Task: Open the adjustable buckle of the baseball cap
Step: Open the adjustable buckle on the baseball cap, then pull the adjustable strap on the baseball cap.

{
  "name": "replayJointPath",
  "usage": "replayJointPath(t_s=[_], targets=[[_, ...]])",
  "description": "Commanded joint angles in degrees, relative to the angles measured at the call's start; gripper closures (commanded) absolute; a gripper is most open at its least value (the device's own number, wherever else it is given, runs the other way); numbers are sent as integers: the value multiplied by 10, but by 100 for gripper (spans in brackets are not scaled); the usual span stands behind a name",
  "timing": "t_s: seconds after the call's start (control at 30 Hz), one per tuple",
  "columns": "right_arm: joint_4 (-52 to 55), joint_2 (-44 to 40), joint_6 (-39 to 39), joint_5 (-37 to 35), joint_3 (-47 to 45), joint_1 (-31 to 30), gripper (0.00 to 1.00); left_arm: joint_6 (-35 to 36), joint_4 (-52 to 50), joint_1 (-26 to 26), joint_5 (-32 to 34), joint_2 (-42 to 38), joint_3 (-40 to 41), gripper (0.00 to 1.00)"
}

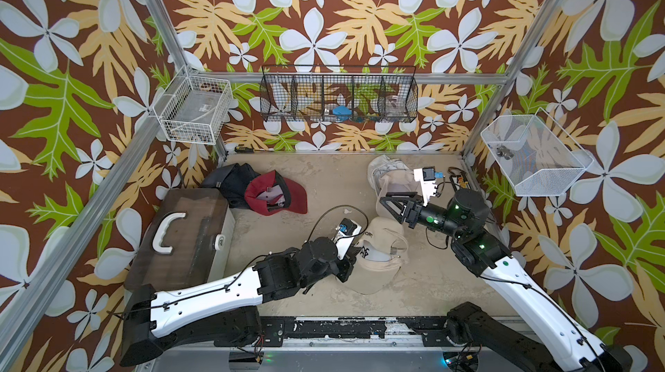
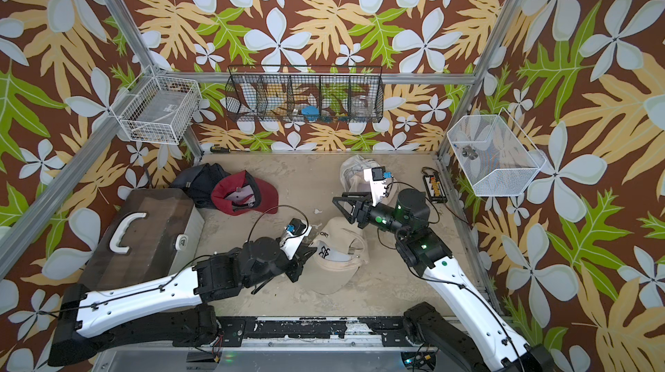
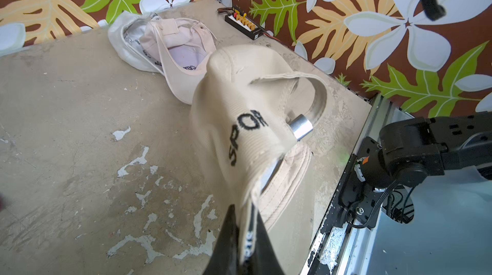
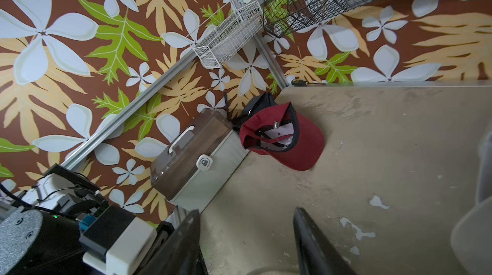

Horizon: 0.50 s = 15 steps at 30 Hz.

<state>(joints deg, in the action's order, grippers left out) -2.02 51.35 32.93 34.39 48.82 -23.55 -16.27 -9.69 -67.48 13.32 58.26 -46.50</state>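
Observation:
A beige baseball cap (image 1: 378, 266) marked "SPORT" is held up above the table's middle, in both top views. My left gripper (image 3: 245, 216) is shut on the cap's rim (image 3: 249, 180), pinching the fabric and inner band between its black fingers (image 3: 229, 233). The silver metal buckle (image 3: 302, 127) sticks out beside the curved back strap (image 3: 306, 79), and in a top view the buckle (image 1: 394, 249) shows inside the cap opening. My right gripper (image 1: 387, 203) hangs open above the table just beyond the cap's far side. In the right wrist view, nothing sits between the right gripper's (image 4: 247, 209) fingers.
A red cap (image 1: 277, 194) and a black cap (image 1: 230, 179) lie at the back left beside a brown-lidded box (image 1: 180, 240). Pale caps (image 1: 392, 176) are piled at the back right near a power strip (image 1: 458, 181). Wire baskets (image 1: 338, 96) hang on the walls.

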Motion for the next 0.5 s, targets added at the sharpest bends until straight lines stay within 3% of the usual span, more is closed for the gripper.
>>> replayJointPath(t_s=[0.0,0.2,0.47], targets=[[87,-25,-73,-65,12,0,40,14,-9,-1,28,-7,-11,100],[165,-93,-132,-132,6,-1,38,32,-41,1,57,-21,-36,100],[240,-167,-199,-195,-11,0,38,37,-88,48,48,-30,-81,100]])
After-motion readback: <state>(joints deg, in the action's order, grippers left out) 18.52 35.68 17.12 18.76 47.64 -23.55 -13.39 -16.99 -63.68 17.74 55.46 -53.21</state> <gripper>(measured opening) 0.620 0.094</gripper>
